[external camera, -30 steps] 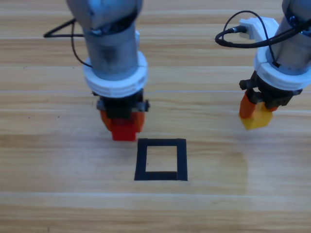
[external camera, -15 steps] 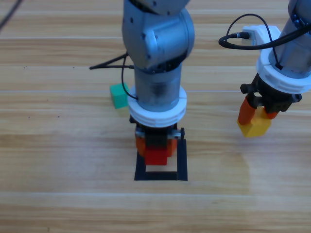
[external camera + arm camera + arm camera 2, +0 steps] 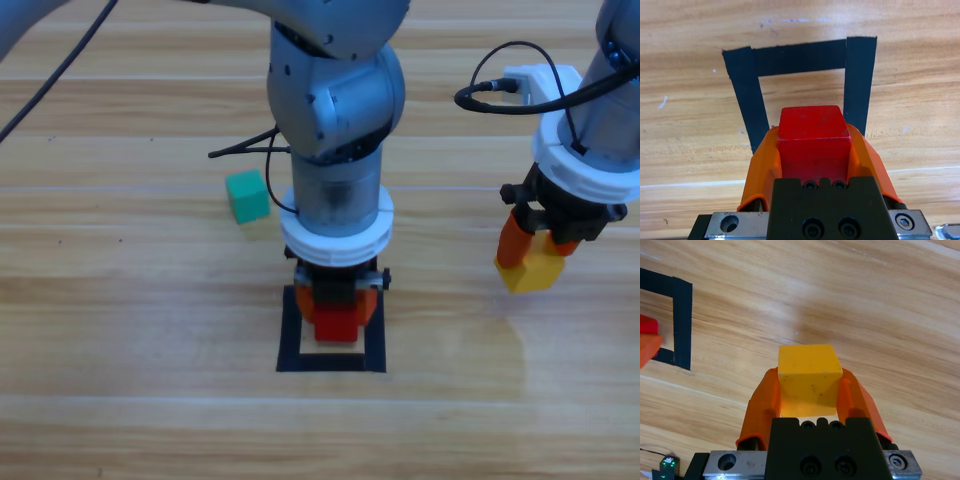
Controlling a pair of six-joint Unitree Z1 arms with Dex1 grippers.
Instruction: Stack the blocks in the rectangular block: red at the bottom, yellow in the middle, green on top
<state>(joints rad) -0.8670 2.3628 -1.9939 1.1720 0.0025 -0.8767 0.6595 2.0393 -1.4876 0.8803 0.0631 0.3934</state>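
High view shows the left claw (image 3: 336, 312) pinching red (image 3: 337, 324) over the rectangular block (image 3: 375, 340); releasing off-centre could land it on the tape.

Matt red cube (image 3: 813, 131) and yellow cube (image 3: 808, 375) (faintly scuffed) above a smooth, lightly glossy wooden table (image 3: 120, 330).

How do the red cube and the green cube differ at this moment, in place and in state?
The red cube is clamped in the left gripper over the black tape rectangle; the green cube lies free on the table, outside the rectangle. In the high view, the red one is partly hidden by the arm, the green one fully visible. Both look the same size.
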